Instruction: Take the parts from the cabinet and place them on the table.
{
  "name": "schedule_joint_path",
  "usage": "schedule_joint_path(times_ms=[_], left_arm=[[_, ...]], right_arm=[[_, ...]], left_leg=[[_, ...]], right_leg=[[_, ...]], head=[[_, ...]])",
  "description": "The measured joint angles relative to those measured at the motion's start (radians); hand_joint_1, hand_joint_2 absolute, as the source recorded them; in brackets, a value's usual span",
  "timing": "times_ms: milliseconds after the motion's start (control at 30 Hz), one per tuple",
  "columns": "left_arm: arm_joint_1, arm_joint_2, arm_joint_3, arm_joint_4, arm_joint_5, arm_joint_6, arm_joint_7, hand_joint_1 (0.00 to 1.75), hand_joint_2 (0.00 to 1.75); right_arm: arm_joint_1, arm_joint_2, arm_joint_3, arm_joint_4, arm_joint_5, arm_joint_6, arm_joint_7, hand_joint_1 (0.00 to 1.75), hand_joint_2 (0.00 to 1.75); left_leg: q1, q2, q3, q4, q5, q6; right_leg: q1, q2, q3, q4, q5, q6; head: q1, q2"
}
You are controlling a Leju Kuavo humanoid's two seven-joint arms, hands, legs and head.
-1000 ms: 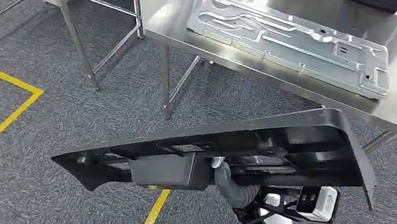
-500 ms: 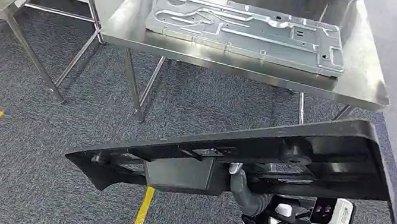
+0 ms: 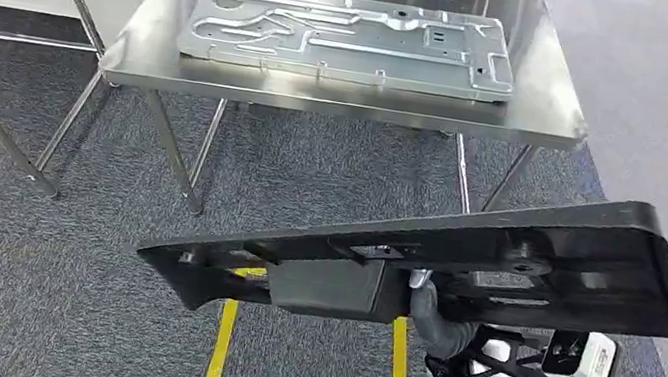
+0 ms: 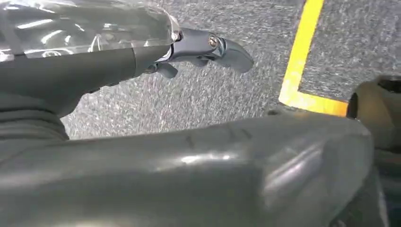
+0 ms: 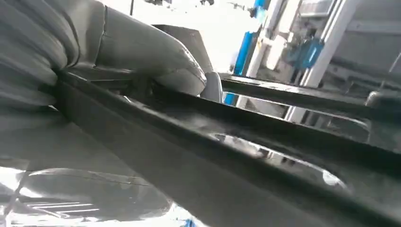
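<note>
The robot stands a little way back from the steel table, carrying a long black panel out in front of it, well short of the tabletop and above the grey carpet with its yellow tape lines. Its right hand is wrapped around the panel from underneath, near the middle; in the right wrist view the thick thumb presses down over a raised rib of the panel while the hand clamps it from below. The left hand hangs by the floor, holding nothing, its fingers loosely extended rather than curled shut. A pressed metal sheet already lies flat on the table, taking up much of it. The panel looks like rigid moulded plastic, probably fairly light but long and awkward, so held at one spot it will want to tip; it sits tilted, the far right end higher. The ribs on its underside seem the best grip, and its smooth edges might slip.
</note>
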Motion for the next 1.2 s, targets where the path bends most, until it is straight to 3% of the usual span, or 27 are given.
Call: schedule_joint_path(times_ms=[33,67,100,133,167,200,233,267,333,367,433,500,567,600,667,700,733,767,833,867,900,933,1000,1033,1100,1133,1200], left_arm=[[-0.002,0.000,0.000,0.000,0.000,-0.006,0.000,0.00,0.00],[-0.002,0.000,0.000,0.000,0.000,-0.012,-0.001,0.00,0.00],[-0.001,0.000,0.000,0.000,0.000,-0.017,-0.001,0.00,0.00],[0.001,0.000,0.000,0.000,0.000,-0.021,-0.001,0.00,0.00],[0.005,0.000,-0.001,0.000,0.000,-0.023,-0.001,0.00,0.00],[0.008,0.000,-0.003,0.000,0.000,-0.024,-0.003,0.00,0.00],[0.009,0.000,-0.007,0.000,0.000,-0.024,-0.005,0.00,0.00],[0.009,0.000,-0.008,0.000,0.000,-0.025,-0.008,0.00,0.00],[0.005,0.000,-0.008,0.000,0.000,-0.025,-0.011,0.00,0.00],[0.004,0.007,-0.008,0.000,0.000,-0.025,-0.012,0.00,0.00],[0.001,0.005,-0.010,-0.001,0.000,-0.027,-0.015,0.00,0.00],[0.002,0.005,-0.018,-0.001,0.000,-0.032,-0.019,0.00,0.00],[0.002,0.005,-0.023,-0.001,0.000,-0.035,-0.025,0.00,0.00],[0.001,0.005,-0.023,-0.001,0.000,-0.037,-0.029,0.00,0.00],[0.002,0.005,-0.024,-0.001,0.000,-0.039,-0.032,0.00,0.00],[0.003,0.005,-0.025,-0.001,0.000,-0.039,-0.034,0.00,0.00],[0.005,0.005,-0.025,-0.001,0.000,-0.039,-0.034,0.00,0.00],[0.006,0.005,-0.025,-0.001,0.000,-0.039,-0.036,0.00,0.00],[0.006,0.004,-0.026,-0.001,0.000,-0.039,-0.037,0.00,0.00],[0.006,0.005,-0.026,-0.001,0.000,-0.039,-0.038,0.00,0.00],[0.005,0.008,-0.025,-0.001,0.000,-0.039,-0.038,0.00,0.00],[0.003,0.008,-0.025,-0.001,0.000,-0.040,-0.040,0.00,0.00],[0.002,0.008,-0.026,-0.001,-0.006,-0.039,-0.042,0.00,0.00],[-0.003,0.008,-0.026,-0.001,-0.011,-0.039,-0.042,0.00,0.00],[-0.009,0.008,-0.026,-0.002,-0.019,-0.037,-0.044,0.00,0.00],[-0.009,0.008,-0.026,-0.001,-0.019,-0.037,-0.044,0.00,0.00],[-0.003,0.008,-0.026,-0.001,-0.020,-0.036,-0.044,0.00,0.00]], right_arm=[[0.000,-0.001,-0.002,0.000,0.004,-0.002,-0.002,1.75,1.75],[-0.002,-0.002,-0.002,0.000,0.010,-0.004,-0.003,1.75,1.75],[-0.003,-0.002,-0.002,0.000,0.016,-0.006,-0.003,1.75,1.75],[-0.001,-0.002,-0.002,0.000,0.022,-0.006,-0.003,1.75,1.75],[-0.001,-0.002,-0.002,0.000,0.024,-0.006,-0.003,1.75,1.75],[-0.001,-0.003,-0.002,0.000,0.025,-0.008,-0.003,1.75,1.75],[0.000,-0.003,-0.002,0.000,0.028,-0.010,-0.003,1.75,1.75],[0.000,-0.003,-0.002,0.000,0.032,-0.012,-0.003,1.75,1.75],[0.001,-0.003,-0.002,0.000,0.035,-0.017,-0.003,1.75,1.75],[0.000,-0.003,-0.002,0.000,0.037,-0.020,-0.003,1.75,1.75],[0.002,-0.003,-0.002,-0.003,0.042,-0.023,-0.002,1.75,1.75],[0.009,-0.003,-0.002,-0.010,0.043,-0.025,-0.002,1.75,1.75],[0.009,-0.003,-0.003,-0.018,0.044,-0.026,-0.002,1.75,1.75],[0.008,-0.003,-0.004,-0.022,0.043,-0.025,-0.003,1.75,1.75],[0.016,-0.003,-0.005,-0.025,0.044,-0.023,-0.002,1.75,1.75],[0.021,-0.003,-0.006,-0.025,0.044,-0.022,-0.002,1.75,1.75],[0.026,-0.003,-0.008,-0.025,0.045,-0.022,-0.002,1.75,1.75],[0.027,-0.003,-0.008,-0.025,0.045,-0.022,-0.002,1.75,1.75],[0.026,-0.003,-0.009,-0.028,0.045,-0.021,-0.002,1.75,1.75],[0.026,-0.003,-0.010,-0.027,0.045,-0.021,-0.002,1.75,1.75],[0.024,-0.003,-0.010,-0.027,0.045,-0.021,-0.001,1.75,1.75],[0.025,-0.002,-0.010,-0.029,0.044,-0.021,-0.001,1.75,1.75],[0.023,-0.002,-0.012,-0.034,0.044,-0.021,0.000,1.75,1.75],[0.020,0.001,-0.011,-0.038,0.043,-0.021,0.001,1.75,1.75],[0.011,0.005,-0.012,-0.047,0.042,-0.022,0.008,1.75,1.75],[0.010,0.008,-0.012,-0.048,0.041,-0.022,0.009,1.75,1.75],[0.010,0.011,-0.012,-0.048,0.040,-0.022,0.021,1.75,1.75]], left_leg=[[0.006,-0.024,-0.002,0.009,-0.010,-0.008],[0.008,-0.062,-0.016,0.044,-0.036,-0.008],[0.007,-0.077,-0.049,0.113,-0.074,-0.007],[0.006,-0.084,-0.095,0.203,-0.112,-0.006],[0.006,-0.087,-0.132,0.271,-0.130,-0.005],[0.005,-0.087,-0.155,0.308,-0.129,-0.002],[0.005,-0.088,-0.160,0.304,-0.111,0.002],[0.002,-0.088,-0.148,0.259,-0.072,0.010],[-0.009,-0.092,-0.084,0.099,0.025,0.035],[-0.018,-0.099,-0.063,0.041,0.031,0.052],[-0.023,-0.097,-0.057,0.017,0.023,0.051],[-0.023,-0.098,-0.045,-0.003,0.019,0.069],[-0.015,-0.096,-0.016,-0.017,0.027,0.072],[-0.014,-0.095,-0.014,-0.018,0.025,0.075],[-0.012,-0.093,-0.010,-0.017,0.018,0.070],[-0.010,-0.093,-0.007,-0.017,0.012,0.069],[-0.006,-0.093,0.000,-0.016,0.006,0.063],[-0.002,-0.093,0.009,-0.015,-0.001,0.056],[0.008,-0.090,0.035,-0.012,-0.021,0.041],[0.009,-0.087,0.039,-0.012,-0.034,0.031],[0.008,-0.087,0.048,-0.007,-0.040,0.024],[0.006,-0.086,0.048,-0.013,-0.046,0.015],[0.007,-0.083,0.068,-0.002,-0.046,0.001],[0.011,-0.083,0.056,0.030,-0.038,-0.002],[0.012,-0.088,-0.028,0.176,0.005,-0.004],[0.011,-0.088,-0.091,0.256,-0.007,-0.004],[0.008,-0.088,-0.182,0.336,-0.094,-0.002]], right_leg=[[-0.005,0.007,0.003,-0.004,0.002,-0.007],[-0.005,0.015,0.004,-0.004,0.002,-0.013],[-0.004,0.022,0.005,-0.004,0.001,-0.019],[0.000,0.027,0.005,-0.004,0.001,-0.025],[0.004,0.036,0.005,-0.003,0.000,-0.028],[0.009,0.044,0.006,-0.003,-0.002,-0.030],[0.012,0.052,0.009,-0.003,-0.002,-0.031],[0.017,0.058,0.013,-0.003,-0.004,-0.033],[0.024,0.064,0.023,-0.003,-0.009,-0.035],[0.025,0.064,0.024,-0.003,-0.012,-0.033],[0.021,0.069,0.019,-0.008,-0.015,-0.020],[0.022,0.065,0.025,0.013,0.004,-0.003],[0.019,0.054,0.015,0.045,-0.022,0.008],[0.017,0.047,-0.010,0.095,-0.053,0.017],[0.007,0.043,-0.087,0.230,-0.110,0.027],[0.000,0.041,-0.121,0.278,-0.117,0.036],[-0.007,0.038,-0.132,0.278,-0.102,0.040],[-0.012,0.034,-0.120,0.237,-0.067,0.044],[-0.023,0.025,-0.051,0.074,0.034,0.053],[-0.026,0.018,-0.026,0.021,0.049,0.059],[-0.015,0.014,-0.033,-0.001,0.010,0.053],[-0.010,0.014,-0.028,0.010,0.011,0.026],[-0.011,0.023,-0.016,0.007,-0.001,0.006],[-0.012,0.031,0.005,0.006,-0.007,-0.004],[-0.010,0.029,0.031,0.003,-0.029,-0.015],[-0.008,0.030,0.046,0.003,-0.042,-0.020],[-0.003,0.036,0.077,0.002,-0.070,-0.025]], head=[[0.000,0.000],[0.000,0.000],[0.000,0.000],[0.000,0.000],[0.000,0.000],[0.000,0.000],[0.000,0.000],[0.000,0.000],[0.000,0.000],[0.000,0.000],[0.000,0.000],[0.000,0.000],[0.000,0.000],[0.000,0.000],[0.000,0.000],[0.000,0.000],[0.000,0.000],[0.000,0.000],[0.000,0.000],[0.000,0.000],[0.000,0.000],[-0.002,0.000],[-0.001,0.000],[-0.002,0.000],[-0.002,0.000],[-0.002,0.000],[-0.002,0.000]])
